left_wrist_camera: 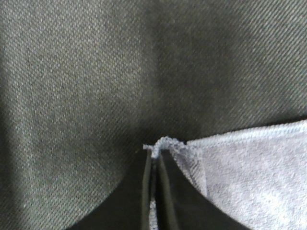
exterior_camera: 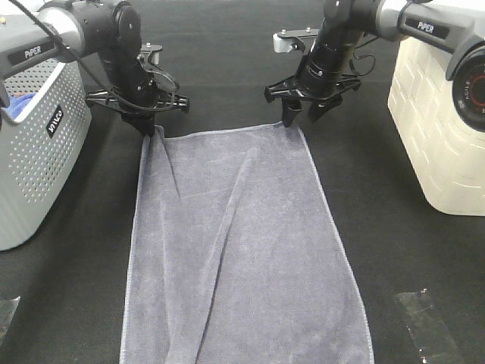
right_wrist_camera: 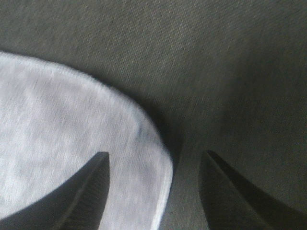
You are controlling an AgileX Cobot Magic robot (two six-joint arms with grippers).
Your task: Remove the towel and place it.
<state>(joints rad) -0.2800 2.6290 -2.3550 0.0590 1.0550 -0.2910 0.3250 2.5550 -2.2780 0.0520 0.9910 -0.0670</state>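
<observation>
The slate-grey towel lies spread lengthwise on the black table, its far edge between my two grippers. My left gripper is shut on the towel's far left corner; in the left wrist view its jaws pinch the hemmed corner. My right gripper is open just above the far right corner. In the right wrist view one finger is over the towel, the other over bare cloth, and the towel's edge lies between them.
A grey perforated basket with a bright blue cloth inside stands at the left. A cream plastic bin stands at the right. Tape patches lie on the black tablecloth near the front right.
</observation>
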